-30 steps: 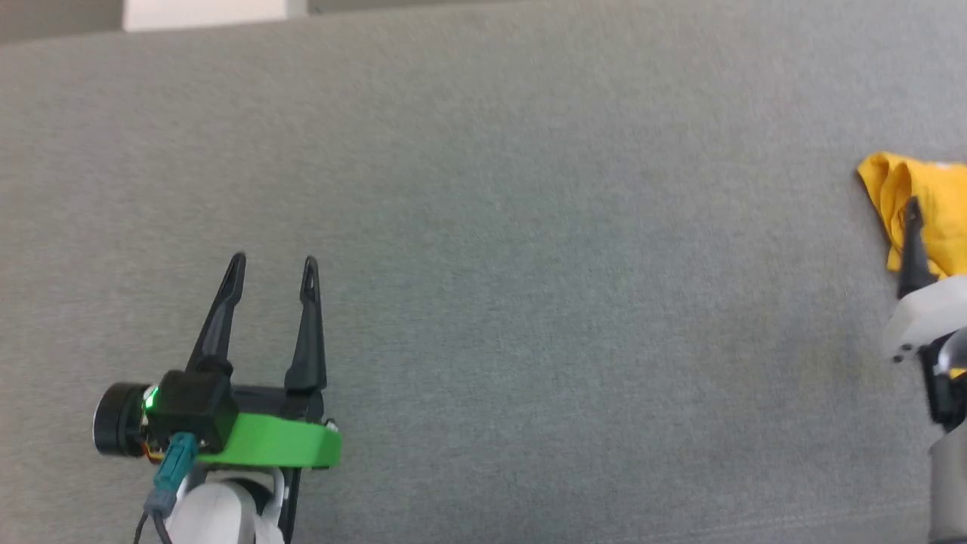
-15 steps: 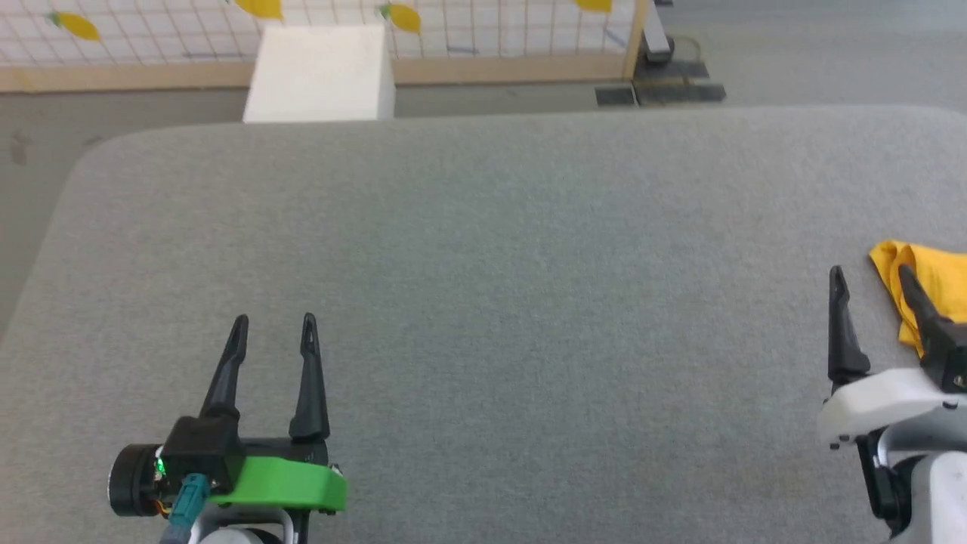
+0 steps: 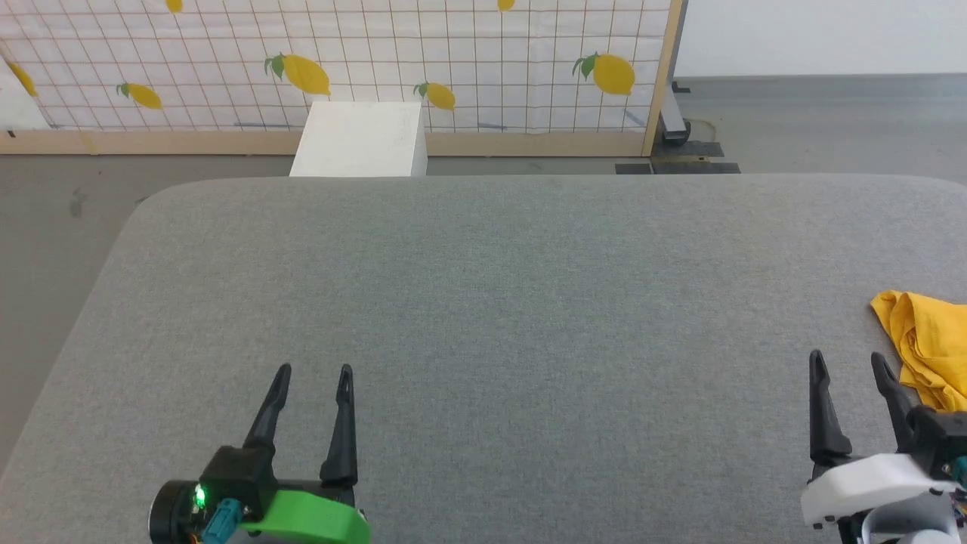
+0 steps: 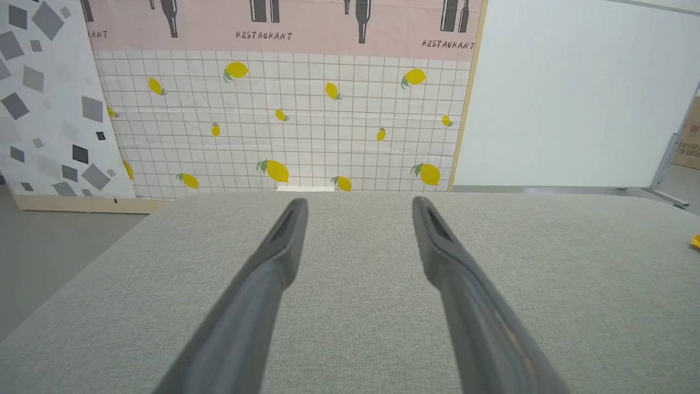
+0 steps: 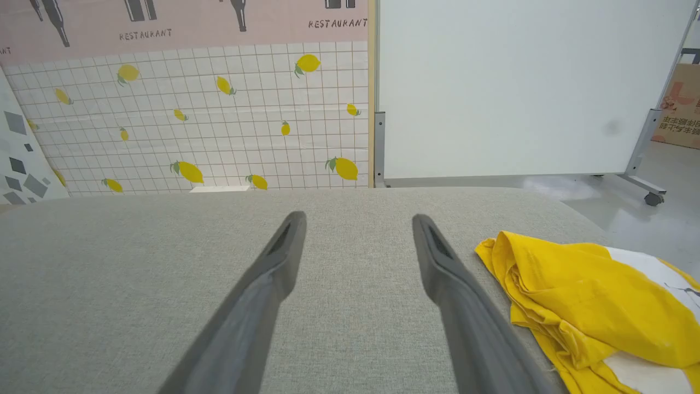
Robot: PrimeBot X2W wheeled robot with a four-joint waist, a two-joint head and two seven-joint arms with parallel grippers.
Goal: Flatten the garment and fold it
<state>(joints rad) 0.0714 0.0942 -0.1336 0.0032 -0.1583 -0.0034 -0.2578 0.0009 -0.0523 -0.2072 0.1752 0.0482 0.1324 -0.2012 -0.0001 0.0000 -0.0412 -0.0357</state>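
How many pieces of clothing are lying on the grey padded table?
1: a crumpled mustard-yellow cotton T-shirt near the grey padded table's right edge, just right of the right gripper. It runs out of frame, so more may be hidden.

Soft matt cloth garment point(image 5: 579, 295) with creased folds, rough grey woven fabric tabletop point(image 3: 483, 302)

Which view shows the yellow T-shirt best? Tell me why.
The right wrist view: the T-shirt lies crumpled nearby, folds and white patch visible. The head view cuts it off at its right edge; the left wrist view catches just a yellow sliver.
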